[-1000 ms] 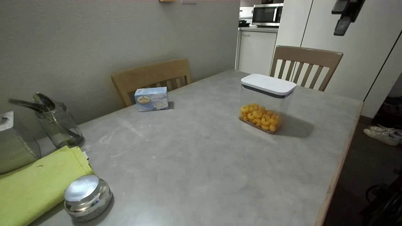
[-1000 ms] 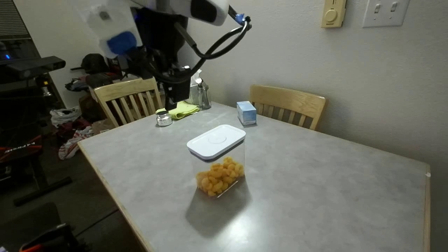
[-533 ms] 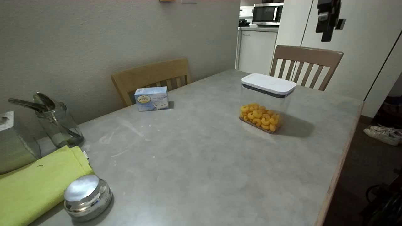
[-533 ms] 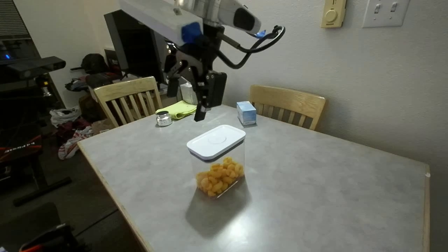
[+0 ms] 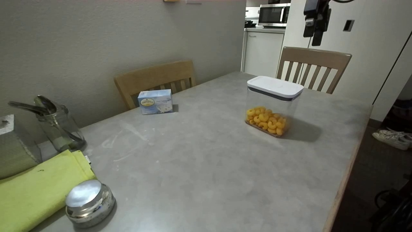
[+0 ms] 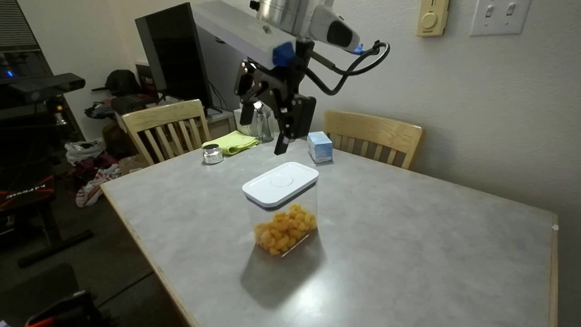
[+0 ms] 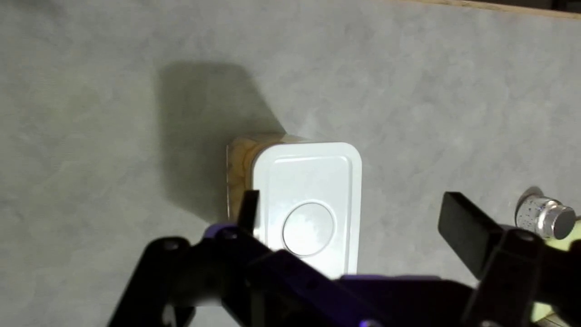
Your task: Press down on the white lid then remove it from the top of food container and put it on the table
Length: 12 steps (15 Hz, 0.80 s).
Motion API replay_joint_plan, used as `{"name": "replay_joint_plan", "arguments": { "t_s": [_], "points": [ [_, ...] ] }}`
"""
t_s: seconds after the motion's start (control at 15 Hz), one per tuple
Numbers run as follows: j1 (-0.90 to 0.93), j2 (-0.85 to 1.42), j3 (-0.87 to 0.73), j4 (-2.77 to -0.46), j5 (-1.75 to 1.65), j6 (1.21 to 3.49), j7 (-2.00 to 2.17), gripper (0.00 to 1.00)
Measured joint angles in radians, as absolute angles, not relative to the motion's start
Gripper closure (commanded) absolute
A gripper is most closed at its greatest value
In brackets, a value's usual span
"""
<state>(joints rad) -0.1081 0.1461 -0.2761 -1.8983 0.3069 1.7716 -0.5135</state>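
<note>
The white lid (image 6: 281, 184) sits flat on top of the food container (image 6: 286, 229), a clear tub with yellow-orange pasta. Both stand upright on the light grey table (image 6: 408, 236) and also show in an exterior view, lid (image 5: 275, 85) above container (image 5: 267, 122). My gripper (image 6: 264, 131) hangs open and empty in the air above and beside the lid, touching nothing. In the wrist view my gripper (image 7: 352, 194) has its fingers wide apart. The left finger overlaps the lid's left edge; the right is over bare table. The lid's round button (image 7: 308, 229) shows between them; its near end is hidden.
A blue-white box (image 6: 320, 146) stands near the wall side. A silver-topped jar (image 5: 90, 203), a yellow cloth (image 5: 48, 190) and a glass jar with cutlery (image 5: 62, 129) sit at one end. Chairs (image 6: 374, 136) stand at the table's edges.
The gripper has moved rightward in one exterior view and leftward in the other, closer to the lid. It has come into clearer view. The lid and container have not moved.
</note>
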Motion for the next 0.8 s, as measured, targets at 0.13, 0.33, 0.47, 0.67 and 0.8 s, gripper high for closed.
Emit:
{"name": "replay_joint_plan", "arguments": {
  "t_s": [0.13, 0.33, 0.47, 0.67, 0.8],
  "points": [
    [-0.122, 0.146, -0.255, -1.898, 0.299, 1.771, -0.486, 0.0],
    [-0.125, 0.163, -0.219, -1.892, 0.285, 1.771, -0.415, 0.0],
    [-0.123, 0.207, -0.183, -1.865, 0.273, 1.771, -0.379, 0.01],
    [-0.12, 0.3, -0.132, -1.794, 0.235, 1.768, -0.351, 0.32],
    [-0.12, 0.358, -0.115, -1.745, 0.202, 1.767, -0.349, 0.46]
  ]
}}
